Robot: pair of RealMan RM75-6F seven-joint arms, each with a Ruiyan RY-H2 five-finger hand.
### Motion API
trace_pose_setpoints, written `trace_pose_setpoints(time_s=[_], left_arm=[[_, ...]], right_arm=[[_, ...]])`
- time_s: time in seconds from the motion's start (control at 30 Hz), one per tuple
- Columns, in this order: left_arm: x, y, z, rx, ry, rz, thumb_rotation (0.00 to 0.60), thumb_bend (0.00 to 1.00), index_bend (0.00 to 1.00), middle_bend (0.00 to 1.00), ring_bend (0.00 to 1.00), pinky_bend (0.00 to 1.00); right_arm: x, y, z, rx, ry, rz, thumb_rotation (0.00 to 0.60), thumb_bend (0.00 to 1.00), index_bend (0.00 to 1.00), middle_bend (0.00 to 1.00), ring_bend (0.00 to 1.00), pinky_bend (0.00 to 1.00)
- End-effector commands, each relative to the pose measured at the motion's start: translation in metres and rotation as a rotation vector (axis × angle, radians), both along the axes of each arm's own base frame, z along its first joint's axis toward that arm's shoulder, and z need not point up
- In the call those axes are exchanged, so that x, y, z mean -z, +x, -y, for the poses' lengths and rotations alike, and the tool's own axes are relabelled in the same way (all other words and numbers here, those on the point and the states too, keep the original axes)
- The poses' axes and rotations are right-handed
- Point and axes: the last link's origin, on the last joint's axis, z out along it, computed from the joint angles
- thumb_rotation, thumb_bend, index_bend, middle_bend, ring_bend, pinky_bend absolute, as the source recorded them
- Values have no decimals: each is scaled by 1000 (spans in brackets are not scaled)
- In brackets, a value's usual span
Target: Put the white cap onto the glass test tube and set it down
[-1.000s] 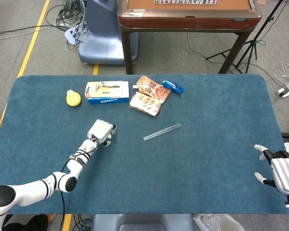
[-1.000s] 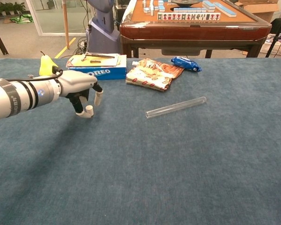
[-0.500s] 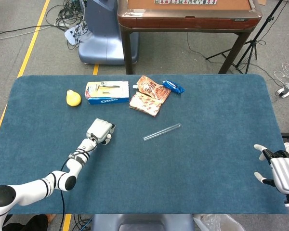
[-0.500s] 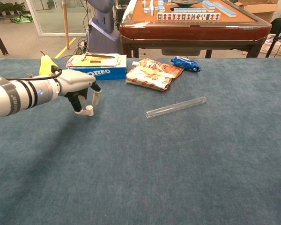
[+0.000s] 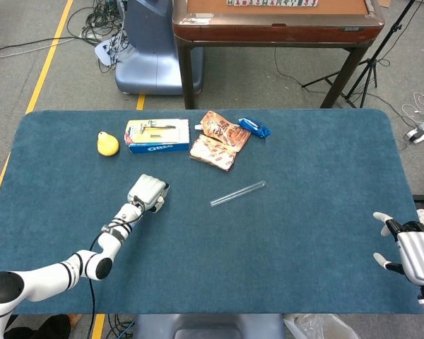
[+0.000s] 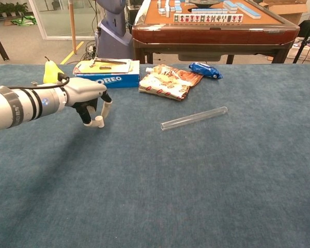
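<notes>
Since 1 second ago we see the left robot hand (image 5: 148, 192) shift only slightly over the blue felt tabletop (image 5: 304, 233), with the small white plastic cap carried along; the clear glass test tube (image 5: 238, 193) has not moved.

From the head view, the left robot hand hovers low over the tabletop left of centre, fingers curled down, and the cap is hidden beneath it. The tube lies on its side, diagonal, well apart to the right of that hand. The right robot hand (image 5: 412, 253) sits at the near right edge of the tabletop, fingers spread and holding nothing.

From the chest view, the left robot hand (image 6: 90, 101) pinches the white cap (image 6: 98, 122) at its fingertips, just above the felt. The tube (image 6: 194, 118) rests flat, its open end apparently at the left, nearer the cap, though we cannot be sure.

We judge the tube light, rigid, smooth and breakable, and likely to roll; the right robot hand should take it around mid-length with a gentle grip. The cap looks light and small, easy to drop.
</notes>
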Motion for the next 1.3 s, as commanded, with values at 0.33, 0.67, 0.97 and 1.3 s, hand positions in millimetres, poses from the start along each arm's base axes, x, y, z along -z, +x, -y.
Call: trace_pose_setpoints(time_s=[0.33,0.67,0.97,1.3], left_arm=[[-6,-1,-2,6,18,6,600,313,559,999,1000,1000],[-50,5,7,42,70,67,600,314,568,1000,1000,1000],[-87,11,35,86,91,92,600,315,571,1000,1000,1000],[-103,13,57,96,80,100,600,314,571,1000,1000,1000]], right_arm=[[1,2,2,-13,3,0,600,133,258,469,534,335],[9,37,46,-175,63,-36,600,135,316,566,613,653],[54,86,123,-307,240,-8,600,197,410,847,926,1000],[130,134,181,-360,417,-26,600,223,431,1000,1000,1000]])
